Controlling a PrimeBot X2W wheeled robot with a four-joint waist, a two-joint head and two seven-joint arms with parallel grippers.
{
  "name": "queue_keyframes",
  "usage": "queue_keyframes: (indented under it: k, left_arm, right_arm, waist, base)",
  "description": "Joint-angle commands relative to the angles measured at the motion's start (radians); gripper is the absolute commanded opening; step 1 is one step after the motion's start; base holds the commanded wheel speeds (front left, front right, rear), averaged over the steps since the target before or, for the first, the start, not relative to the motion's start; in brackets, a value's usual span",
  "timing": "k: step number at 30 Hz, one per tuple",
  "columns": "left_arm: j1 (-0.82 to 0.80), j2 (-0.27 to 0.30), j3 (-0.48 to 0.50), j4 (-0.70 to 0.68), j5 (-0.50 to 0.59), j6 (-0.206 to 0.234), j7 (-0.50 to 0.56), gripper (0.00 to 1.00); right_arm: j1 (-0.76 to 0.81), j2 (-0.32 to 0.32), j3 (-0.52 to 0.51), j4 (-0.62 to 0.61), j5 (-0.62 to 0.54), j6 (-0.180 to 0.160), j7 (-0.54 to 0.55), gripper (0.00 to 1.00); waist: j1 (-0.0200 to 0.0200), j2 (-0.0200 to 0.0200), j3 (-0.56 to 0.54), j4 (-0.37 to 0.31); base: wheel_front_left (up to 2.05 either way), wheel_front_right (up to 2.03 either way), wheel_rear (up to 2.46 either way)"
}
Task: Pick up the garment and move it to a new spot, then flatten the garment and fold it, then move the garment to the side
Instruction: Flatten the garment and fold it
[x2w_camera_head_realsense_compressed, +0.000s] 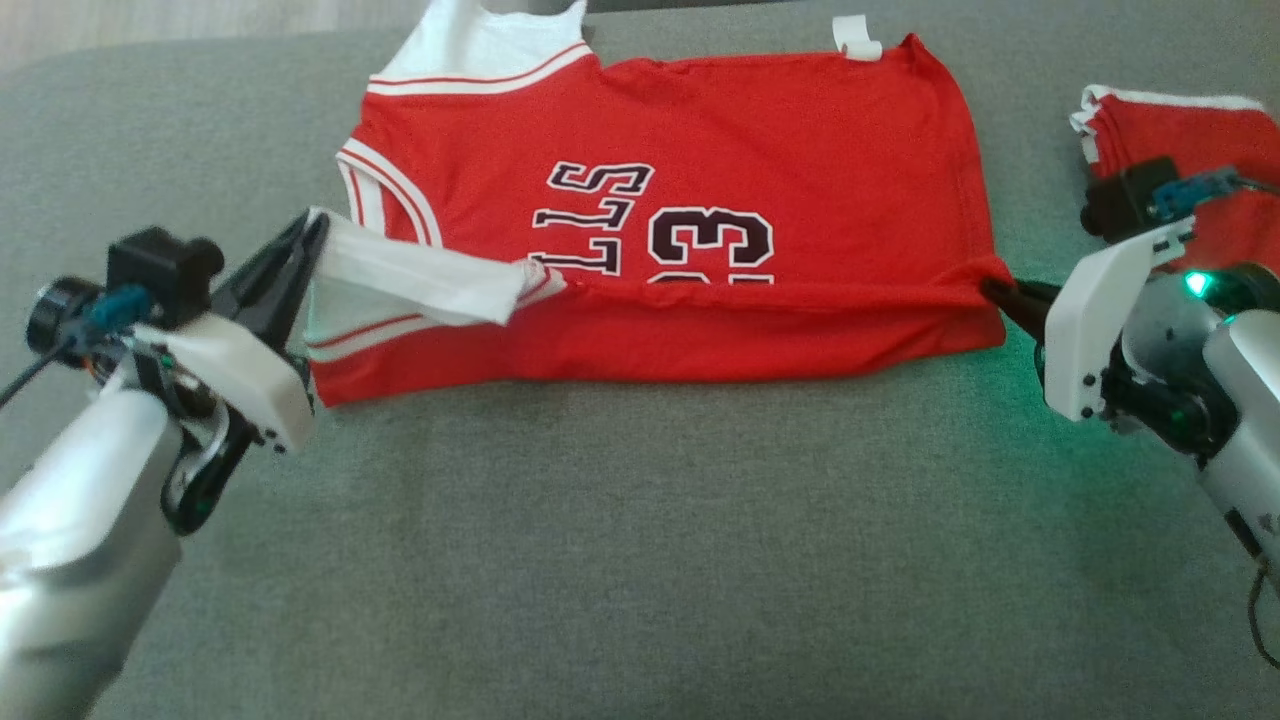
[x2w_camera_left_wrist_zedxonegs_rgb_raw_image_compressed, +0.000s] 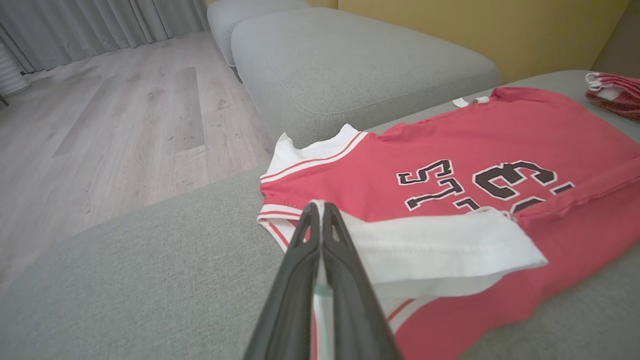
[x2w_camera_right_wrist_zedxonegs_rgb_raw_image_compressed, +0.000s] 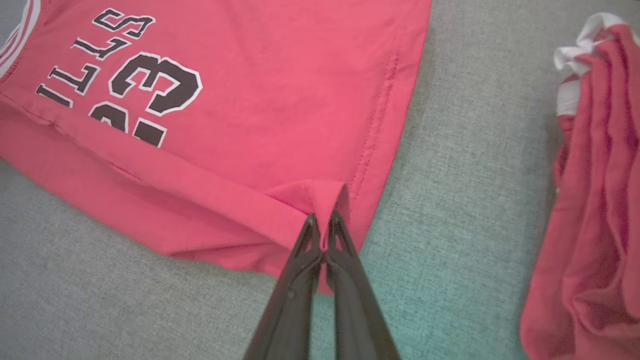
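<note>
Garment: the red jersey (x2w_camera_head_realsense_compressed: 760, 170) lies spread on the grey cushion (x2w_camera_head_realsense_compressed: 620, 560), with its collar end towards the robot's left and its hem towards the right. Black lettering and a number face up.
Fold: the jersey's near long edge is turned up over its body and covers the lower part of the number.
Left gripper: the left gripper (x2w_camera_head_realsense_compressed: 320, 228) has its fingers pressed together on the white sleeve panel (x2w_camera_head_realsense_compressed: 420, 280), which hangs raised across the red cloth.
Right gripper: the right gripper (x2w_camera_head_realsense_compressed: 992, 290) is clamped tight on the folded hem corner at the jersey's right end, with a peak of cloth pinched between its tips.
Tag: a small white tag (x2w_camera_head_realsense_compressed: 857, 38) sits at the jersey's far edge.
Second garment: a bunched red-and-white pile (x2w_camera_head_realsense_compressed: 1170, 130) lies on the same cushion to the right, apart from the jersey. The right wrist partly hides it.
Surroundings: another grey cushion (x2w_camera_left_wrist_zedxonegs_rgb_raw_image_compressed: 350, 65) stands beyond the jersey, with wooden floor (x2w_camera_left_wrist_zedxonegs_rgb_raw_image_compressed: 125, 115), a grey curtain (x2w_camera_left_wrist_zedxonegs_rgb_raw_image_compressed: 100, 25) and a yellow wall (x2w_camera_left_wrist_zedxonegs_rgb_raw_image_compressed: 475, 25) beyond.
</note>
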Motion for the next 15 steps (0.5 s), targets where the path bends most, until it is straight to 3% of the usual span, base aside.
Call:
queue_keyframes:
  k: [1,6,7,8,9,10,15]
  left_arm:
    - [-0.067,0.036,0.033,-0.005,0.006,-0.005,0.002,0.0]
    - [-0.127,0.022,-0.024,0.054,-0.011,-0.005,0.01,0.0]
    - [-0.135,0.02,-0.033,0.07,-0.019,-0.005,0.019,0.0]
    - [-0.145,0.018,-0.038,0.09,-0.023,-0.005,0.024,0.0]
    - [-0.158,0.016,-0.039,0.107,-0.017,-0.005,0.013,0.56]
    - [-0.17,0.011,-0.034,0.124,-0.012,-0.001,-0.007,1.0]
    - [-0.213,-0.038,0.027,0.206,-0.017,0.06,-0.16,1.0]
  right_arm:
    - [-0.027,-0.008,-0.002,-0.015,-0.009,-0.001,-0.007,0.0]
    - [-0.063,0.015,0.018,0.009,-0.018,-0.001,-0.012,0.0]
    - [-0.073,0.017,0.024,0.012,-0.029,-0.001,-0.022,0.39]
    - [-0.084,0.02,0.024,0.019,-0.04,-0.001,-0.038,1.0]
    - [-0.096,0.025,0.02,0.029,-0.05,-0.001,-0.057,1.0]
    - [-0.11,0.03,0.011,0.044,-0.066,-0.001,-0.082,1.0]
    - [-0.157,0.098,-0.062,0.136,-0.148,-0.001,-0.258,1.0]
  waist:
    - [-0.0002,0.0,0.011,-0.009]
    - [-0.0002,0.0,0.036,-0.023]
    - [-0.0002,0.0,0.04,-0.025]
    - [-0.0002,0.0,0.044,-0.026]
    - [-0.0002,0.0,0.047,-0.028]
    - [-0.0002,0.0,0.049,-0.03]
    - [-0.0002,0.0,0.045,-0.036]
  base:
    - [0.0,0.0,0.0]
    - [0.0,0.0,0.0]
    - [0.0,0.0,0.0]
    - [0.0,0.0,0.0]
    - [0.0,0.0,0.0]
    - [0.0,0.0,0.0]
    - [0.0,0.0,0.0]
